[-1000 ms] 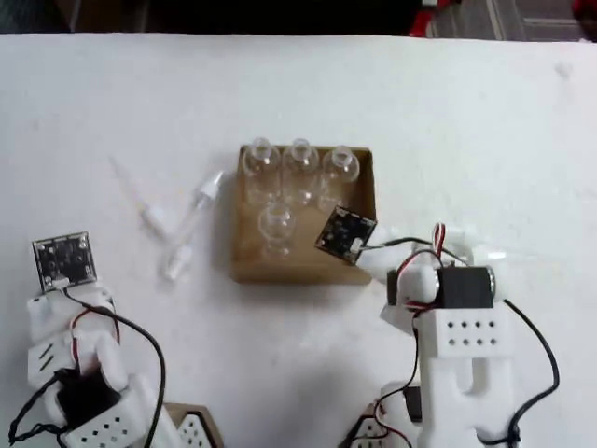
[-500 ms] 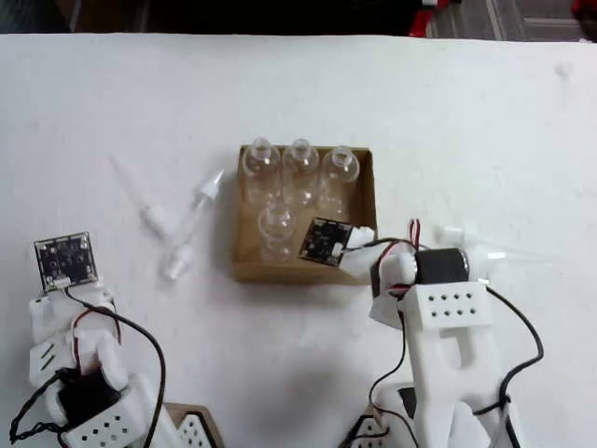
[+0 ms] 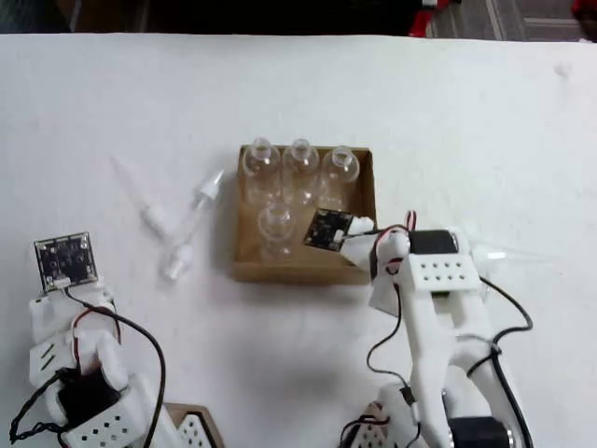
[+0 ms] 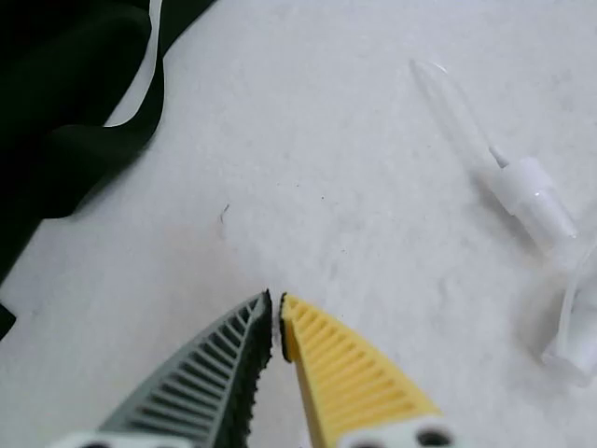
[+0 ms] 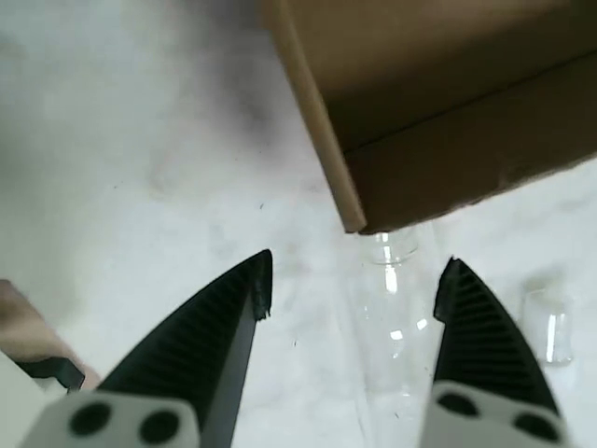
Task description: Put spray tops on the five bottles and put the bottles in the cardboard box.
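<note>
The cardboard box (image 3: 247, 257) holds three clear bottles in its back row (image 3: 300, 163) and one more bottle (image 3: 277, 224) in front of them. My right arm (image 3: 424, 266) stands at the box's front right corner (image 5: 350, 201). My right gripper (image 5: 356, 275) is open, and a clear tube (image 5: 392, 322) lies on the table between its jaws, untouched. Loose spray tops (image 3: 201, 198) lie left of the box. My left gripper (image 4: 276, 310) is shut and empty above the table, near a spray top with its tube (image 4: 524, 191).
A small clear cap (image 5: 548, 327) lies beside the clear tube. Another spray top (image 4: 571, 336) lies by the left gripper. The clear tube (image 3: 492, 254) sits right of the right arm. A dark cloth (image 4: 65, 112) covers the table edge near the left gripper.
My right arm has stretched forward and shifted left, closer to the box's front right corner. The left arm, the box and the bottles in it have stayed still.
</note>
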Robot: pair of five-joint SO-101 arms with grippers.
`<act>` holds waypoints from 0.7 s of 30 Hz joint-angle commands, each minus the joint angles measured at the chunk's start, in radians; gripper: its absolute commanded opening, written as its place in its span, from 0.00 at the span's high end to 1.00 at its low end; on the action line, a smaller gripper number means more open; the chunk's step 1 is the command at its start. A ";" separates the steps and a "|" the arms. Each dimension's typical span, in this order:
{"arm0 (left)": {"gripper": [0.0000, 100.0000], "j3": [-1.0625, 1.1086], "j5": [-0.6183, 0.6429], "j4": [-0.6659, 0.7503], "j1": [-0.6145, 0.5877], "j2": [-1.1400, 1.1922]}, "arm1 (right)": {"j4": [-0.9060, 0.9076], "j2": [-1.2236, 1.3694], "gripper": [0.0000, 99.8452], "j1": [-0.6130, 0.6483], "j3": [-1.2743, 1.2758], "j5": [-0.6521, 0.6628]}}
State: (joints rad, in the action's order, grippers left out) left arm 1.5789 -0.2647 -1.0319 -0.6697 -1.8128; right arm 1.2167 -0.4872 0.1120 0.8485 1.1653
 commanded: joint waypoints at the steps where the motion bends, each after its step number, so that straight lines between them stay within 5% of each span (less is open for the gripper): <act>1: 0.98 -0.005 0.009 0.026 -0.010 -0.013 | -0.048 0.048 0.74 -0.015 -0.005 0.009; 21: 0.98 -0.003 0.012 0.026 -0.007 -0.013 | -0.104 0.074 0.74 -0.085 0.014 0.152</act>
State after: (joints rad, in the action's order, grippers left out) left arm 1.5789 -0.2647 -1.0319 -0.6697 -1.8128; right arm 1.1293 -0.4104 0.0230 0.8638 1.3034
